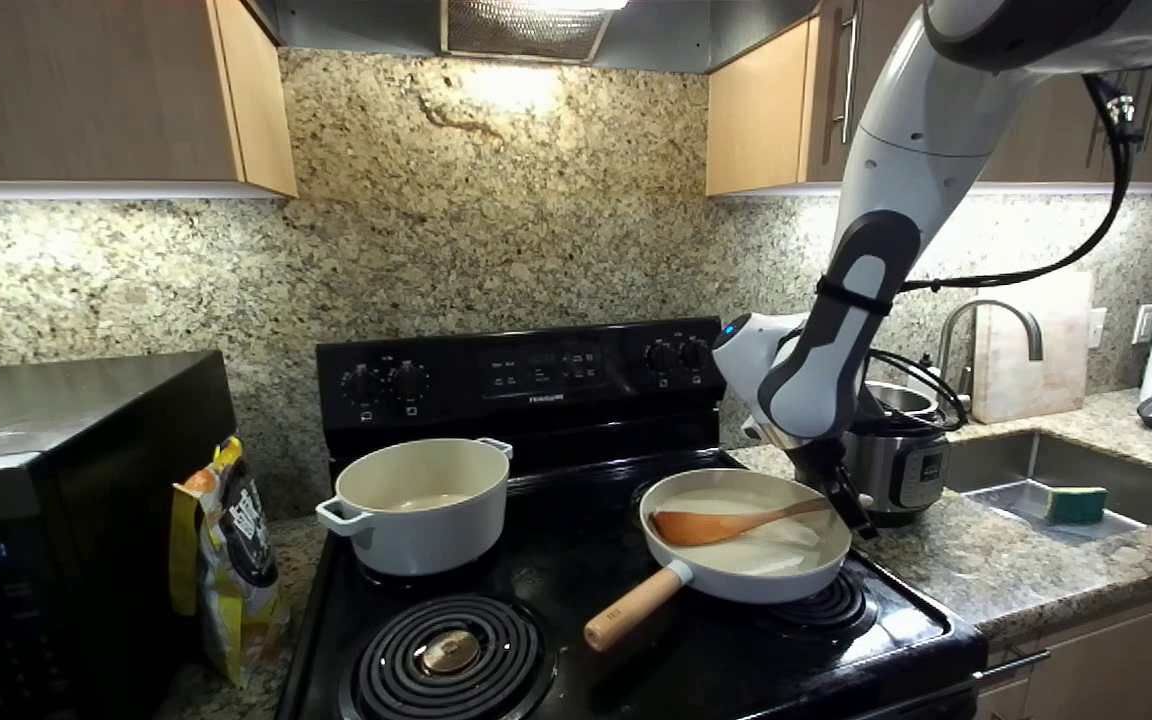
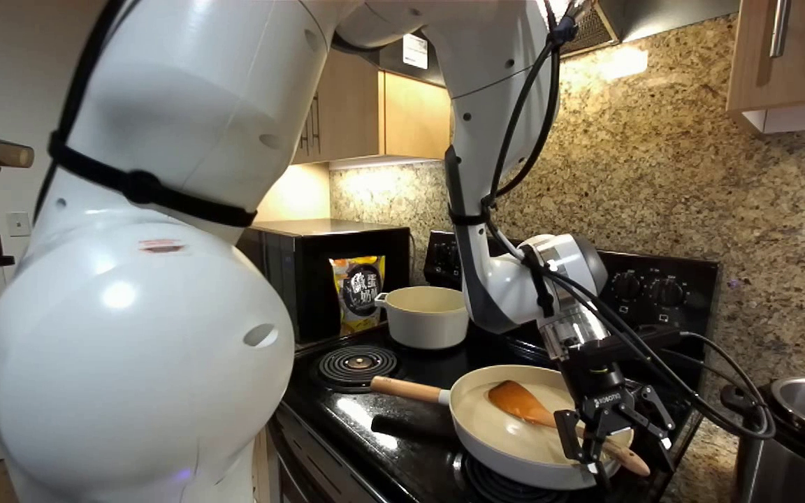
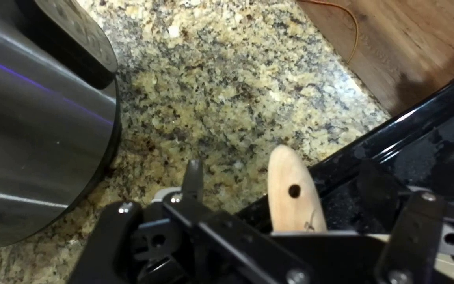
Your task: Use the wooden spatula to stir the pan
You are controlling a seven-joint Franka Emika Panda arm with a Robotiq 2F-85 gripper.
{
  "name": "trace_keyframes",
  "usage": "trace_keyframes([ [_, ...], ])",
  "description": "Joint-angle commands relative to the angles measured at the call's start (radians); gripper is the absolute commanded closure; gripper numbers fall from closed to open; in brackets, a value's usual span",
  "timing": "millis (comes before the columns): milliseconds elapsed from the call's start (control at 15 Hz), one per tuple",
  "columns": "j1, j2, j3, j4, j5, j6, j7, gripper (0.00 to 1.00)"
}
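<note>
The spatula lies in the pan, right of the white pot, its handle over the right rim. The fingers stand wide apart, gripping nothing, either side of that handle

Orange-to-tan on wooden spatula, cream inside pan; in an exterior view, speckled beige toward twelve o'clock on backsplash.
</note>
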Motion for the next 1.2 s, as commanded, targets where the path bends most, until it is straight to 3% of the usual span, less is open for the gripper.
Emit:
trace_keyframes([
  [0, -0.012, 0.014, 0.005, 0.022, 0.016, -0.020, -0.044, 0.00],
  [67, -0.013, 0.014, 0.006, 0.023, 0.018, -0.020, -0.045, 0.25],
  [200, -0.013, 0.015, 0.007, 0.028, 0.018, -0.020, -0.044, 0.33],
  [800, -0.012, 0.011, 0.006, 0.031, 0.013, -0.018, -0.039, 0.92],
  [1000, -0.011, 0.006, 0.005, 0.028, 0.013, -0.026, -0.035, 0.99],
  [1133, -0.011, 0.005, 0.004, 0.028, 0.011, -0.031, -0.031, 0.98],
])
